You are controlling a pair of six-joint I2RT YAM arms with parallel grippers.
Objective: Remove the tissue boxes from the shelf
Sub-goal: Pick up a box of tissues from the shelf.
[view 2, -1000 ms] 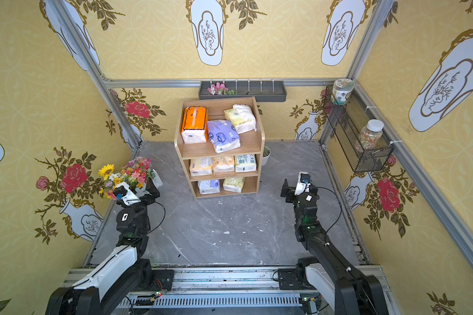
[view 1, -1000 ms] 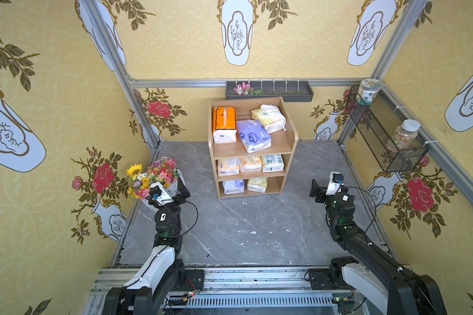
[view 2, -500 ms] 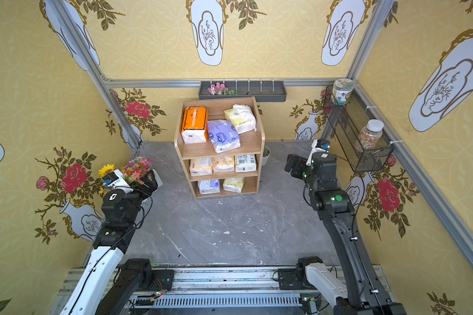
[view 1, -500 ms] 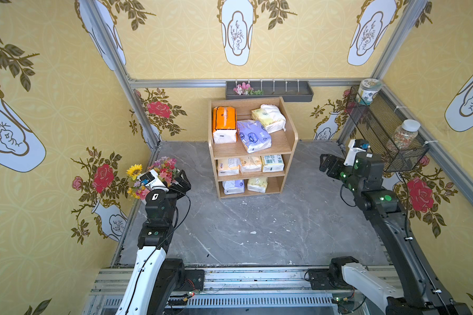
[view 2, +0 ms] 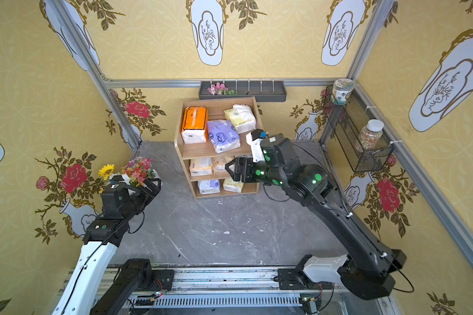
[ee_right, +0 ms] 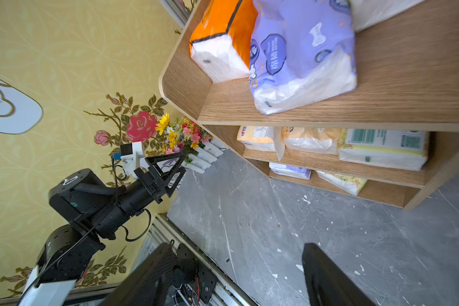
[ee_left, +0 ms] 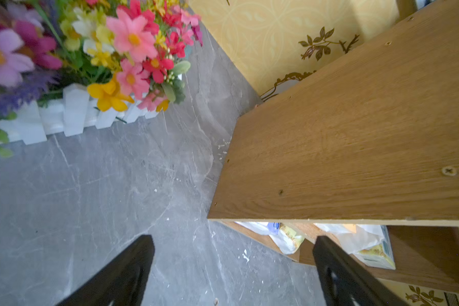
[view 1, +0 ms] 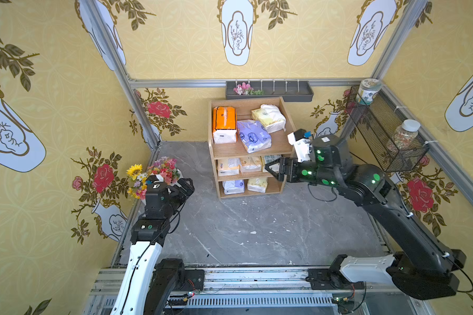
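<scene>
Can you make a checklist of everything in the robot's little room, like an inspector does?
Surface: grey marble-look tabletop, scattered white flecks.
Job's things: light-brown wooden three-tier shelf holds all eight soft plastic-wrapped tissue packs; orange pack and lavender pack on top.
Clutter: colourful fake flowers in white picket planter; dark grey wall tray; black wire basket with two jars.
Grippers: left gripper open, empty, near flowers; right gripper open, empty, facing the shelf.
Cables: black cable loop at left wrist, hanging free.
Surroundings: yellow floral wallpaper walls.
</scene>
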